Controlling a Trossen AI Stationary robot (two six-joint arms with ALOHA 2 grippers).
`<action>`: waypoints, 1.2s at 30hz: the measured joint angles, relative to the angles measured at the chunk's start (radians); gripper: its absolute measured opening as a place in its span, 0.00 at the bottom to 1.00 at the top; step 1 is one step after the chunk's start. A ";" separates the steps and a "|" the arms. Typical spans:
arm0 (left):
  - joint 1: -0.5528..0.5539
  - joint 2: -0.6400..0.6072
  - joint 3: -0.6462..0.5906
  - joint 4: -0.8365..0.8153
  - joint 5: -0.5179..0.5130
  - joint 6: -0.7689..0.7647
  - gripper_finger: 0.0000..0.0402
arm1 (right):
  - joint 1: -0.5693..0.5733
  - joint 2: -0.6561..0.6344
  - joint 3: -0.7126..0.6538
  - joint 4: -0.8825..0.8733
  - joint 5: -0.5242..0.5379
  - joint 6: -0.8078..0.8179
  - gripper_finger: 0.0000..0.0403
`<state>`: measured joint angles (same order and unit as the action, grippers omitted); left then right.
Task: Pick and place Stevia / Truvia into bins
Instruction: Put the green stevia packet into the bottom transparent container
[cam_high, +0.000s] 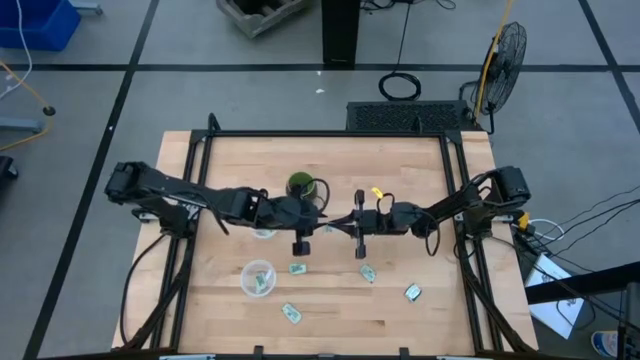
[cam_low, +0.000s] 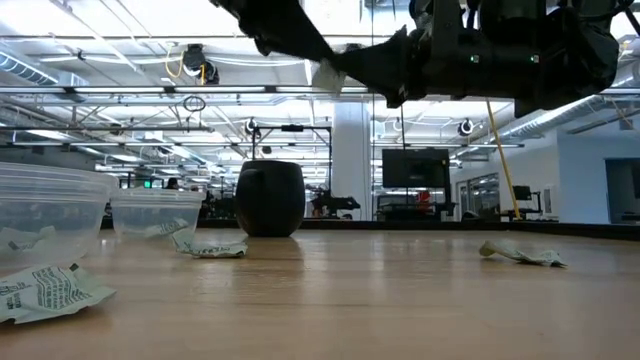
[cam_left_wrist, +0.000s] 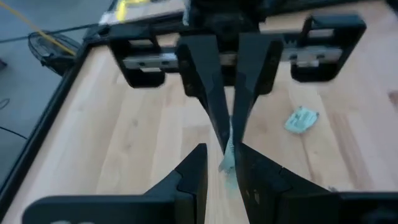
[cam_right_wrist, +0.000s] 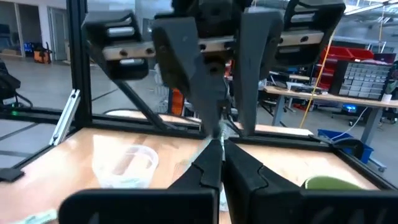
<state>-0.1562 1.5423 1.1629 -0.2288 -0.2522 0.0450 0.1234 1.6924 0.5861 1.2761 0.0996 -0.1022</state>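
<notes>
While both arms meet above the middle of the surface (cam_high: 420, 165), the left gripper (cam_high: 322, 222) and the right gripper (cam_high: 340, 222) face each other tip to tip, raised clear of the wood. One Stevia packet (cam_left_wrist: 227, 160) sits between them. In the left wrist view, the left arm's own fingers (cam_left_wrist: 193, 174) are still part open around its lower end, and the opposing fingers (cam_left_wrist: 208, 93) of the right arm close on its upper end. The right wrist view shows the same arrangement: only the right pair is pressed onto the thin paper edge (cam_right_wrist: 217, 132).

Further packets lie flat on the surface: one at 6 o'clock from the grippers (cam_high: 298, 268), one at 5 o'clock (cam_high: 368, 273), one farther out at 4 o'clock (cam_high: 412, 292), and one near the front edge at 7 o'clock (cam_high: 291, 313).

Two bins stand on the left half. The nearer bin (cam_high: 257, 278), at 7 o'clock from the grippers, holds at least one packet. The second bin (cam_high: 263, 230) is mostly hidden under the left arm. A dark green mug (cam_high: 302, 185) stands at 11 o'clock from the grippers.
</notes>
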 joint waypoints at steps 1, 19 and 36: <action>0.000 0.009 0.000 0.000 -0.001 0.012 0.22 | 0.000 0.002 -0.001 -0.004 0.000 0.000 0.00; -0.003 0.026 0.000 0.007 -0.014 0.061 0.02 | -0.026 0.000 -0.002 -0.025 0.002 0.011 0.00; -0.003 0.028 0.000 -0.028 -0.026 0.047 0.01 | -0.025 -0.001 0.002 -0.060 0.004 0.046 0.24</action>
<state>-0.1594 1.5700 1.1625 -0.2572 -0.2779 0.0923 0.0984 1.6913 0.5880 1.2159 0.1037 -0.0560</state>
